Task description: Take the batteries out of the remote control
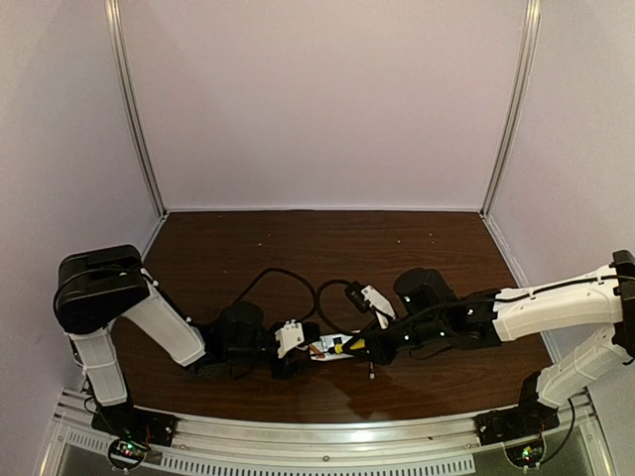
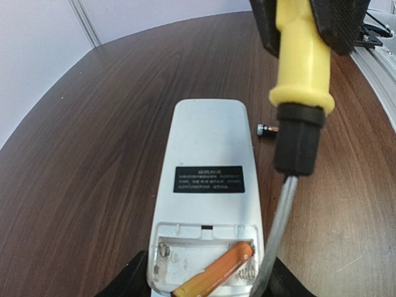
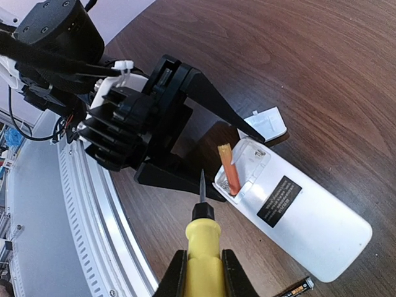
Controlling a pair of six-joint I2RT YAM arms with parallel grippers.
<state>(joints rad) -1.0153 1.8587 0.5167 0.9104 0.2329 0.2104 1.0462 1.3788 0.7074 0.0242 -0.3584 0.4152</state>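
Orange-red battery (image 2: pixel 216 272) sits closest in the left wrist view. It lies crookedly across the open bay of the remote control (image 2: pixel 207 154) with one end lifted out of its seat, so it looks half pried free. Dark fingers (image 2: pixel 133 281) of the left gripper (image 2: pixel 207 291) press on both long edges of the remote at the bay end. My guess is that they pin it face down so it cannot slide under the prying. The screwdriver (image 2: pixel 301 62) comes down alongside, its shaft running to the bay's right rim; whether the tip touches anything I cannot tell. The dark battery (image 2: pixel 267 130) lies on the table (image 2: pixel 93 154) just beside the remote, already out.

From the right wrist, the right gripper (image 3: pixel 203 263) has its fingers pinched tight around the yellow handle. The blade is aimed toward the bay corner, which looks a sensible angle for levering. The orange-red battery sticks up tilted from the compartment. A small white cover piece (image 3: pixel 265 124) rests just beside that end, out of the way of the tool.

From above, both arms meet low at the table's near middle with the remote between them, one holding and one working. By my reckoning one battery is left to lift clear.
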